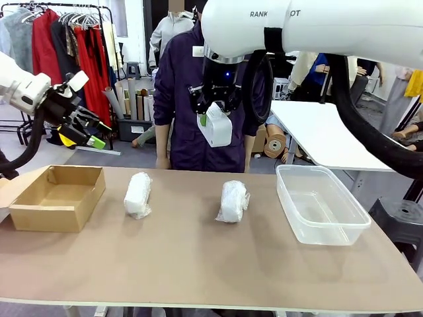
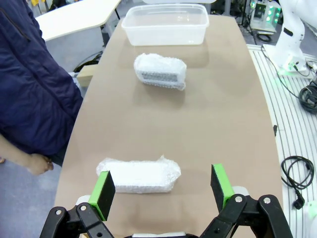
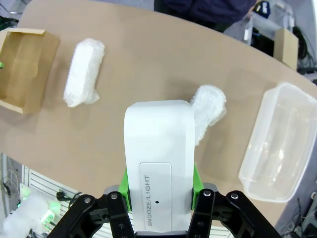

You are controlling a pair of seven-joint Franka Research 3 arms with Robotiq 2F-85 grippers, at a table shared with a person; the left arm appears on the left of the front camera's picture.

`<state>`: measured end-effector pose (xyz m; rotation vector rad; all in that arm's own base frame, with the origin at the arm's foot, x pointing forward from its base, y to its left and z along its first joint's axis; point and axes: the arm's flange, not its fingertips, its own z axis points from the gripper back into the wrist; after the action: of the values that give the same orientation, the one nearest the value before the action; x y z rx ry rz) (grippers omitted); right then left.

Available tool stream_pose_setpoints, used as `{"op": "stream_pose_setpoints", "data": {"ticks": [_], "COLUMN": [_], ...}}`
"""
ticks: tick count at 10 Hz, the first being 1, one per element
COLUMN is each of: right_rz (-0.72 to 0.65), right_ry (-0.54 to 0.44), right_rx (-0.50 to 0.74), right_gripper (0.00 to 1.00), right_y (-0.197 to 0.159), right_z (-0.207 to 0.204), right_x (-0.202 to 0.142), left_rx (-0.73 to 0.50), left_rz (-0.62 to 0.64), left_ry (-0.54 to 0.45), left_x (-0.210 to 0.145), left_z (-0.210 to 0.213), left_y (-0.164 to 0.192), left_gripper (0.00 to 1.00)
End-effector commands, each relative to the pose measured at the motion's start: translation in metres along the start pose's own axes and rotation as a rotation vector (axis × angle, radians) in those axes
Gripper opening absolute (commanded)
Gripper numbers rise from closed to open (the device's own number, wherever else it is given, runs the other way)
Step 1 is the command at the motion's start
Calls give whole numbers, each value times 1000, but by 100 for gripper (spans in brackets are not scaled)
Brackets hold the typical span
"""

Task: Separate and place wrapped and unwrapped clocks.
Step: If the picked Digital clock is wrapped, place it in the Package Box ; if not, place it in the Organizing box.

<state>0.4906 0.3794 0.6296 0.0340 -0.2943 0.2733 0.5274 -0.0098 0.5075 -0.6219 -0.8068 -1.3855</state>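
White clock (image 3: pixel 158 144), clamped in right pincer (image 3: pixel 159 186)

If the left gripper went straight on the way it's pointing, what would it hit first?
Probably the nearer wrapped clock, which sits between the fingers of the open left gripper; depth is unclear.

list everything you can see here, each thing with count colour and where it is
wrapped clocks: 2, whitish crinkly wrap, lying apart on the table between box and tub
unwrapped clock: 1, white, held in the air above the table
cardboard box: 1, brown, open, table's left end
plastic tub: 1, clear, table's right side
table: 1, brown
person: 1, dark coat, standing at the far side
left pincer: 1, black with green pads, open, raised near the left end
right pincer: 1, black with green pads, shut on the unwrapped clock
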Motion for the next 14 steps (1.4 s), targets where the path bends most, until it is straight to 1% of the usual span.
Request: {"op": "stream_pose_setpoints", "data": {"ticks": [1,2,3,4,5,7,8,9,10,11,12,13,14], "right_rz": [28,18,-11,-20,-75,-104,-123,-136,-175,-170,-149,-173,-213], "right_ry": [14,18,9,-8,-37,-23,-44,-23,-52,-84,-90,-82,-74], "right_rx": [46,36,53,70,80,91,91,114,103,93,69,77,75], "right_gripper": [0,0,0,0,0,0,0,0,0,0,0,0,0], "right_y": [-11,-25,-31,-49,-60,-90,-100,-116,-126,-131,-143,-153,-178], "right_z": [15,23,26,30,25,18,8,-2,-17,-19,-17,-28,-35], "right_x": [-7,-15,-26,-32,-43,-55,-63,-70,-82,-90,-97,-104,-110], "left_rx": [2,2,2,2,2,2,2,2,2,2,2,2,2], "left_rz": [1,1,1,1,1,1,1,1,1,1,1,1,1], "left_ry": [-7,-7,-7,-7,-7,-7,-7,-7,-7,-7,-7,-7,-7], "left_x": [2,2,2,2,2,2,2,2,2,2,2,2,2], "left_z": [1,1,1,1,1,1,1,1,1,1,1,1,1], "left_y": [-2,-2,-2,-2,-2,-2,-2,-2,-2,-2,-2,-2,-2], "left_gripper": [100,100,100,100,100,100,100,100,100,100,100,100,100]}}
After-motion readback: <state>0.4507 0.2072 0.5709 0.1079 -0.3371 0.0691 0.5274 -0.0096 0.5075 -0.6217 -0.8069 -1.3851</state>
